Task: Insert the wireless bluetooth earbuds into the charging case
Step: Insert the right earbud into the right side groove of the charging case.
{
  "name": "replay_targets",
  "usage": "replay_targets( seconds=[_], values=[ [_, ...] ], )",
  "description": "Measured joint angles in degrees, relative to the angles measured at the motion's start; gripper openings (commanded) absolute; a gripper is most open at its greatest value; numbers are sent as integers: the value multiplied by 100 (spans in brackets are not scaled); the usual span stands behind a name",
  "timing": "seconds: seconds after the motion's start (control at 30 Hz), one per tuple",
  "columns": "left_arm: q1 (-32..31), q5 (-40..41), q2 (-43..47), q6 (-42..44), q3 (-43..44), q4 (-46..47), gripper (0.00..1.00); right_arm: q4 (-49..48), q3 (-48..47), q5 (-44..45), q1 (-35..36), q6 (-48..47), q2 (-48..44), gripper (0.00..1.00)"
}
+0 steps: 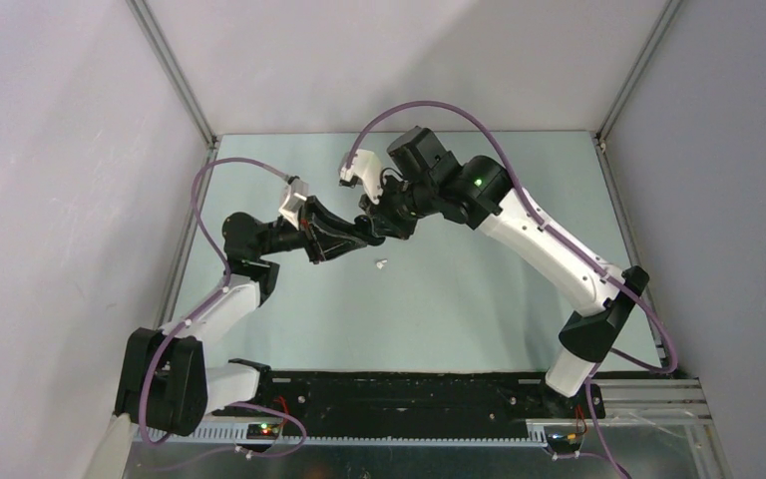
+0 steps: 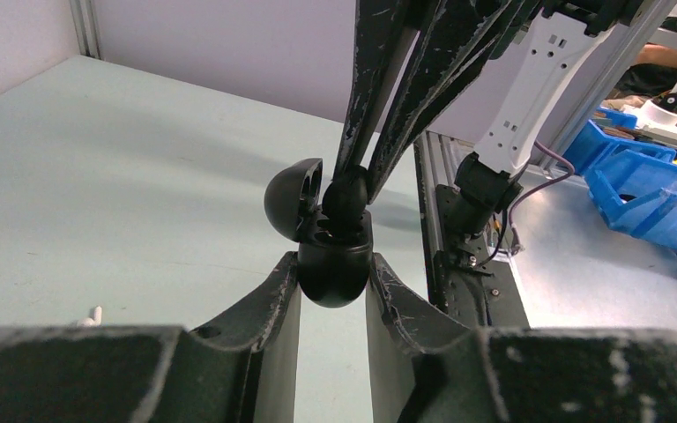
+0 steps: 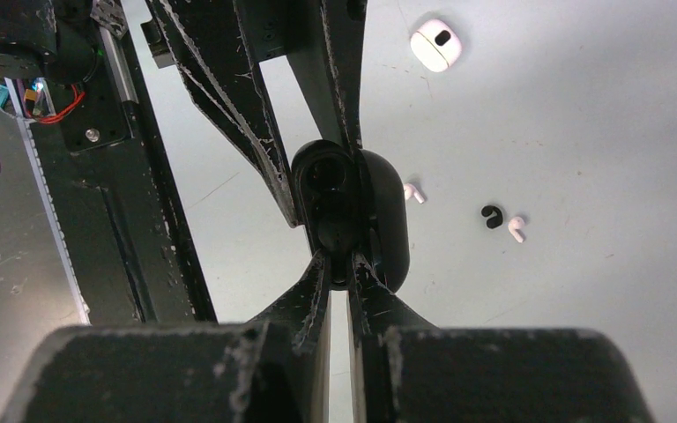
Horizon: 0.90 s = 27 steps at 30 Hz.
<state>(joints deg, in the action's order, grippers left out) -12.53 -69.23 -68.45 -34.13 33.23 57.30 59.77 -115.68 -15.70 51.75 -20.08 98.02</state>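
Left claw [image 2: 333, 264] clenched on glossy black rounded plastic charging case [image 2: 333, 289], held off worktop, hinged lid [image 2: 293, 198] open. Right claw [image 3: 342, 264] pinches small black earbud [image 2: 345, 201] at well mouth.

To do well: hold case steady, line bud with well, press straight and lightly, release only once seated. Twist likely pops it out.

Pale green matte worktop [image 1: 479, 299]: tiny white plastic earbud [image 3: 414, 192], black curled bit [image 3: 492, 216], second white earbud [image 3: 517, 229], all loose. White rounded-square plastic case [image 3: 435, 44] well apart.

White walls, aluminium posts [image 1: 175, 70], blue bins [image 2: 643, 194] beyond.
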Motion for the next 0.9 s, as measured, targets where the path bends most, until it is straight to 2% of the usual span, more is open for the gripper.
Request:
replay_targets(
  seconds=[0.7, 0.9],
  values=[
    [-22, 7, 2, -42, 24, -28, 0, -98, 435, 4, -114, -133, -236, 1],
    [-22, 4, 2, -42, 24, -26, 0, -114, 446, 48, -83, -138, -247, 7]
  ],
)
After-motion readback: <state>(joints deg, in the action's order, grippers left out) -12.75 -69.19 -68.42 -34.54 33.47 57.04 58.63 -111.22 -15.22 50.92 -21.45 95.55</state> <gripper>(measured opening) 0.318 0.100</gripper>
